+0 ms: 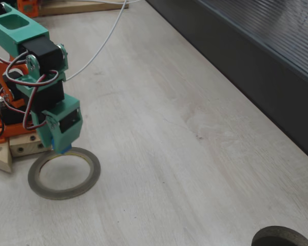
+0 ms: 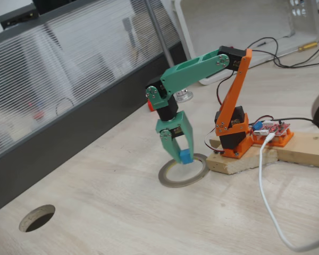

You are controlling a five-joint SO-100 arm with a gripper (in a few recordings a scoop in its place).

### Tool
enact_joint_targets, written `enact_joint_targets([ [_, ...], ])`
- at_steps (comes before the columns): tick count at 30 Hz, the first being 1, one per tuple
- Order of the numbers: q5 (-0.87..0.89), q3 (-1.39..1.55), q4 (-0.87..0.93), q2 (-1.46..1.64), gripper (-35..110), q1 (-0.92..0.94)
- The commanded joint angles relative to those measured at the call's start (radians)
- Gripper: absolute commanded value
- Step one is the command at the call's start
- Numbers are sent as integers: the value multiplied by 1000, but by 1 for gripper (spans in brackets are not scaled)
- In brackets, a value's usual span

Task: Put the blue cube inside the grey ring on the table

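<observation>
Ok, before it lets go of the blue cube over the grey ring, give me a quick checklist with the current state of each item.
1. Blue cube held in the hand: ok.
2. Cube above the grey ring opening, not its band: cannot tell; it sits near the ring's far edge.
3. Cube low enough to release: cannot tell.
4. Ring flat on the table: ok.
5. White cable away from the ring: ok.
</observation>
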Motion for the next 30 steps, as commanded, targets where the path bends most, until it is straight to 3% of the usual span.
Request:
enact_joint_targets([
  [1, 9, 20, -57, 23, 15, 20],
  [30, 9, 14, -61, -101, 15, 115],
])
